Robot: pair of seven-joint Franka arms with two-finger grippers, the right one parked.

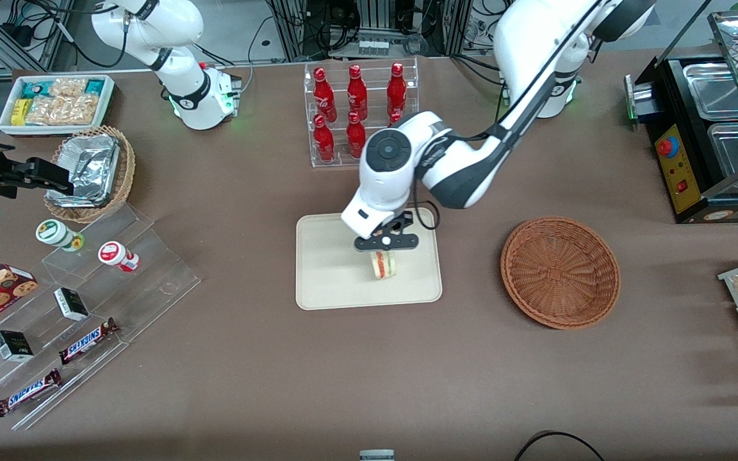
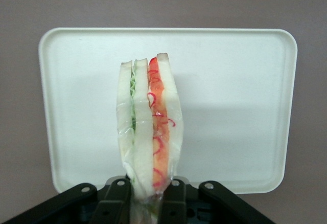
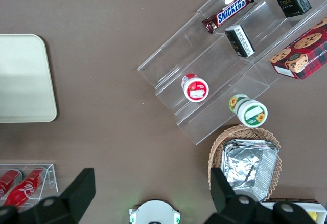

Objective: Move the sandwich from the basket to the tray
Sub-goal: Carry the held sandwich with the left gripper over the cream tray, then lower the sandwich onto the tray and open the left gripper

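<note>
My left gripper (image 1: 384, 251) hangs over the cream tray (image 1: 324, 282), shut on the sandwich (image 1: 383, 264). The sandwich (image 2: 149, 127) is a wrapped wedge of pale bread with red, orange and green filling, pinched at its narrow end between the black fingers (image 2: 115, 203). It hangs above the tray (image 2: 235, 106), near the tray's middle; whether it touches the tray I cannot tell. The reddish-brown wicker basket (image 1: 560, 271) stands beside the tray toward the working arm's end, with nothing in it.
A clear rack of red bottles (image 1: 359, 112) stands farther from the front camera than the tray. Clear tiered shelves (image 1: 74, 320) with snack bars, boxes and cups, a tan wicker basket of foil (image 1: 90, 173) and a white bin of packets (image 1: 55, 102) lie toward the parked arm's end.
</note>
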